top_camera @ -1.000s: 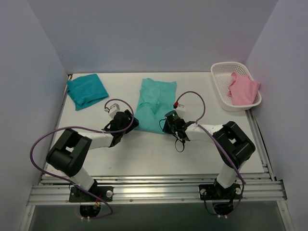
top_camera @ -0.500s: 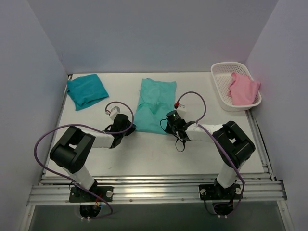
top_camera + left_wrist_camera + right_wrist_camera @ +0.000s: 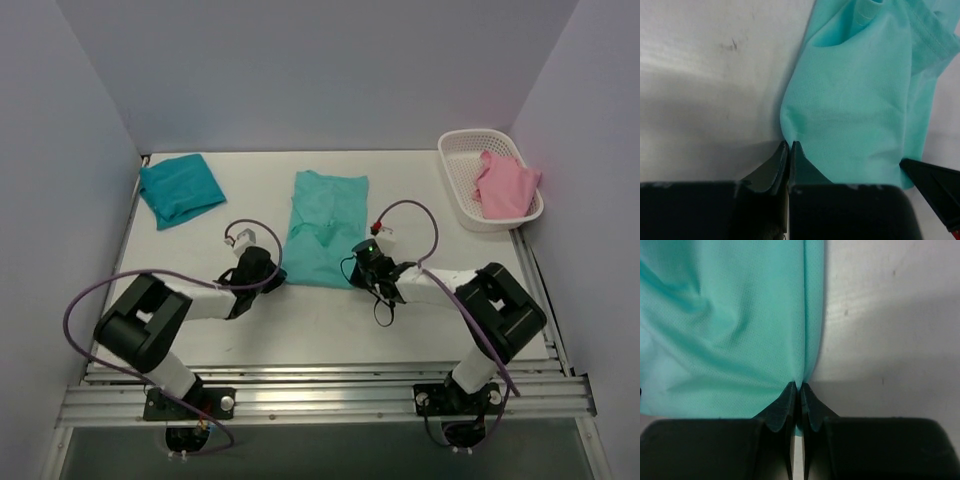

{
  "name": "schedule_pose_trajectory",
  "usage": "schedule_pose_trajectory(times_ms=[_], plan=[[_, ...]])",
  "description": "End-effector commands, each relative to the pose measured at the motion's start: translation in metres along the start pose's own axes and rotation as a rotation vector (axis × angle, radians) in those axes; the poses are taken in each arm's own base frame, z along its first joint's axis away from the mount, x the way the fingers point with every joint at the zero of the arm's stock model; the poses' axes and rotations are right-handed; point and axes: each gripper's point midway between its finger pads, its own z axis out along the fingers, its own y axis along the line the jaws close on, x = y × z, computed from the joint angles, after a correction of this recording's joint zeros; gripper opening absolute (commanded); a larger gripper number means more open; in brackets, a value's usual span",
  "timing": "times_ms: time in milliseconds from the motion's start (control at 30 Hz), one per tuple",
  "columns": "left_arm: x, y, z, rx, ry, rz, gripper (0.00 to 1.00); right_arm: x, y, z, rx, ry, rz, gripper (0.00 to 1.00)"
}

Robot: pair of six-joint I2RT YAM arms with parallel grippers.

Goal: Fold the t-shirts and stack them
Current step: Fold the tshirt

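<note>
A white basket [image 3: 462, 168] stands at the far right corner of the table [image 3: 310, 325], well beyond and to the right of the right gripper [image 3: 799, 388]. A pink cloth [image 3: 505, 185] lies crumpled in it, reaching its right rim.

Both arms reach forward from their bases with their forearms low over the table and angled inward. This puts the two grippers near each other at the near end of the mint shirt [image 3: 325, 220].

The left gripper [image 3: 789, 146] sits at the shirt's near left corner. Its jaws are pressed together with the edge of the cloth pinched at the tips. In its wrist view the shirt spreads ahead and to the right of the tips, with bare table ahead to the left.

The right gripper sits at the near right corner. Its jaws are closed tight on a crease along the shirt's right edge. The cloth fans out ahead and to the left of the tips, and bare table lies ahead to the right.

The mint shirt lies as a long, narrow shape running away from both grippers toward the back wall. Its near end spans the gap between them.

The teal shirt [image 3: 180, 187], a folded square, lies at the far left of the table. It is well beyond and to the left of the left gripper, and apart from the mint shirt.
</note>
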Motion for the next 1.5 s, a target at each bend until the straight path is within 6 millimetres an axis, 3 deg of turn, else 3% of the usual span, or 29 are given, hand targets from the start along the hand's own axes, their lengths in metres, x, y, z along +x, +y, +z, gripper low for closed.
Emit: schedule_pose_trajectory(times_ms=[0,67,133,167,233,300,400,533,600,667,900,1000,1167,1333,1467], plan=[[0.018,0.003,-0.041,-0.023,0.048,0.068,0.02,0.029,-0.018,-0.030,0.063,0.077,-0.028,0.00],[0.016,0.001,-0.060,-0.027,0.023,0.071,0.02,0.032,-0.016,-0.047,0.059,0.073,-0.026,0.00],[0.013,-0.010,-0.092,0.007,0.014,0.079,0.02,0.031,-0.004,-0.067,0.020,0.049,-0.037,0.00],[0.001,-0.017,-0.112,0.036,-0.027,0.060,0.02,0.037,-0.011,-0.076,0.045,0.068,-0.054,0.00],[0.003,-0.011,-0.136,0.026,-0.018,0.082,0.02,0.035,0.001,-0.100,0.000,0.036,-0.044,0.00],[-0.012,-0.012,-0.163,0.050,-0.059,0.068,0.02,0.038,-0.002,-0.116,0.002,0.034,-0.032,0.00],[-0.026,-0.012,-0.192,0.078,-0.088,0.060,0.02,0.023,0.007,-0.151,-0.064,-0.018,-0.006,0.00],[-0.042,-0.024,-0.205,0.095,-0.117,0.090,0.02,-0.001,0.010,-0.168,-0.060,-0.091,-0.015,0.00],[-0.044,-0.028,-0.199,0.072,-0.120,0.109,0.02,-0.017,0.013,-0.171,-0.040,-0.133,-0.024,0.00],[-0.047,-0.042,-0.192,0.076,-0.123,0.122,0.02,-0.018,0.016,-0.162,-0.007,-0.132,-0.056,0.00],[-0.060,-0.084,-0.164,0.098,-0.136,0.142,0.03,-0.031,0.038,-0.120,0.072,-0.124,-0.127,0.00],[-0.067,-0.100,-0.151,0.119,-0.125,0.136,0.03,-0.046,0.044,-0.101,0.093,-0.122,-0.129,0.00],[-0.086,-0.106,-0.126,0.094,-0.145,0.130,0.02,-0.075,0.057,-0.080,0.101,-0.129,-0.113,0.00],[-0.102,-0.111,-0.109,0.104,-0.136,0.112,0.02,-0.086,0.066,-0.058,0.126,-0.108,-0.145,0.00],[-0.115,-0.104,-0.089,0.083,-0.138,0.088,0.02,-0.094,0.072,-0.036,0.137,-0.092,-0.146,0.00]])
